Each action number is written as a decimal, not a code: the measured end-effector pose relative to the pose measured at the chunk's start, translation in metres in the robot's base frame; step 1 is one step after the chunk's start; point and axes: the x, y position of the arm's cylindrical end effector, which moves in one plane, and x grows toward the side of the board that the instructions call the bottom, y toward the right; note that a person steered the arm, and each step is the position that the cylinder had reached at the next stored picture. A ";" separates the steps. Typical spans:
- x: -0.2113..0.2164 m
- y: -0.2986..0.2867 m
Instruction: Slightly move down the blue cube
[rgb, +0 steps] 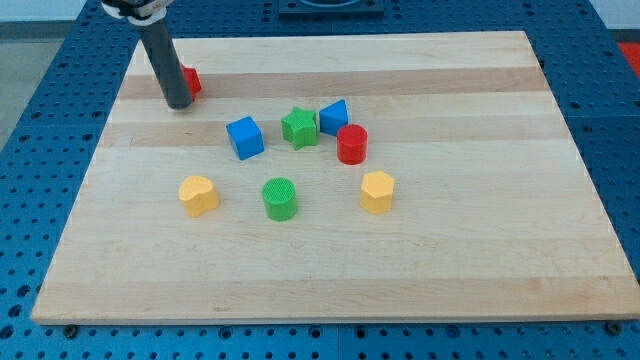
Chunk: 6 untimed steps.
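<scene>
The blue cube (244, 137) sits on the wooden board, left of the middle cluster. My tip (178, 103) rests on the board at the upper left, well up and to the left of the blue cube. The rod partly hides a red block (191, 80) just behind it. A green star (299, 127) lies right of the blue cube, with a second blue block (333, 117) and a red cylinder (352, 145) beyond it.
A yellow block (198, 195) lies at lower left, a green cylinder (280, 198) below the cluster, and a yellow hexagonal block (377, 191) at lower right. The wooden board (500, 250) lies on a blue perforated table.
</scene>
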 end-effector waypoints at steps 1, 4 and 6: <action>-0.014 0.000; 0.008 0.039; 0.060 0.103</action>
